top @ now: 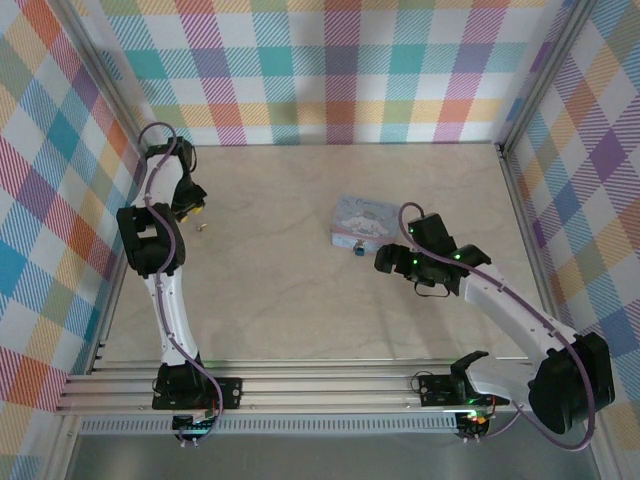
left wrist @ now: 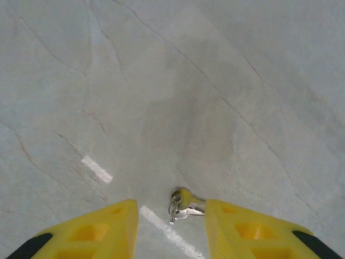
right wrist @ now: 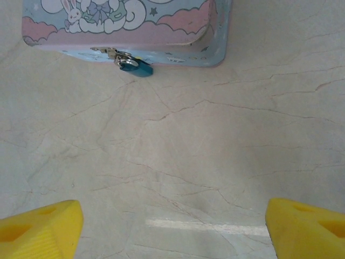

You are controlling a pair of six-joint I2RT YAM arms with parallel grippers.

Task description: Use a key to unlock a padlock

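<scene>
Pale, veined tabletop (top: 300,320) is fenced on three sides by plaid-patterned walls (top: 330,70), with a metal rail (top: 320,385) along its near edge. Most of the surface lies bare, so both arms have free room in the middle.

Close to the left wall, the left gripper (left wrist: 171,229) points down at the table. Its yellow fingertips (left wrist: 102,229) stand a narrow gap apart, clamping nothing. A tiny ring of keys, one with a yellow head, lies flat between them, its tip at or just beside the right-hand finger and clear of the other. Two short white light reflections (left wrist: 97,169) lie on the surface near it. From above, the keys sit just beside the gripper (top: 193,212), near the table's left edge.

A pale blue, cartoon-printed box (top: 358,222) rests right of centre, well apart from every wall. A small dark-blue padlock (right wrist: 138,67) hangs by its thin shackle from the clasp on the box's near side, tilted against the table.

The right gripper (right wrist: 172,226) faces that side with its fingers spread wide and empty. A stretch of bare table lies between them and the padlock.
</scene>
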